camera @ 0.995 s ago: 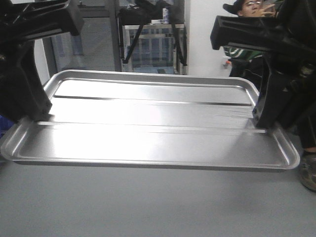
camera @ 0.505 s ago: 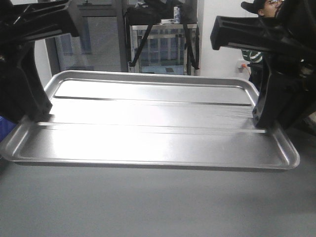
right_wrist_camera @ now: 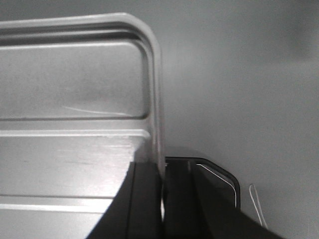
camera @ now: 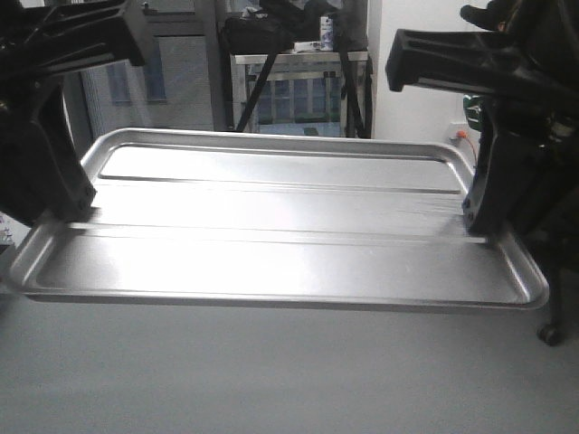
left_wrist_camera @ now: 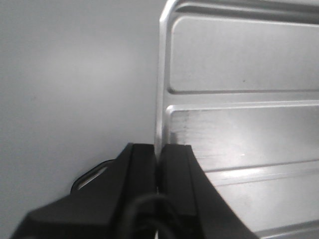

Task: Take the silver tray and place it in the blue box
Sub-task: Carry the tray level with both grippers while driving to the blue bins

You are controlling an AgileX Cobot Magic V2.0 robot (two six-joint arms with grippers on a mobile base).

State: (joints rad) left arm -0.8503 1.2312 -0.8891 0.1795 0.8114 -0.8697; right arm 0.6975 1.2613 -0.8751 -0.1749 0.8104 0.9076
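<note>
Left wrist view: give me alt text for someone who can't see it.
Black fingers of the left gripper clamp the side rim of the silver tray. The tray fills the right of the frame, showing its recessed panel and raised ridges; a plain grey surface lies to the left.

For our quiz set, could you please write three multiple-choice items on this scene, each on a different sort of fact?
1. Where does the left gripper hold the silver tray? A left end rim; B centre; C far long rim.
2. Long ridges across the tray? A one; B two; C five.
3. The right gripper is: A open; B shut on the rim; C unseen.
A, left wrist view shows that rim pinched; B, two lines in front view; B, right wrist view shows it clamped.
</note>
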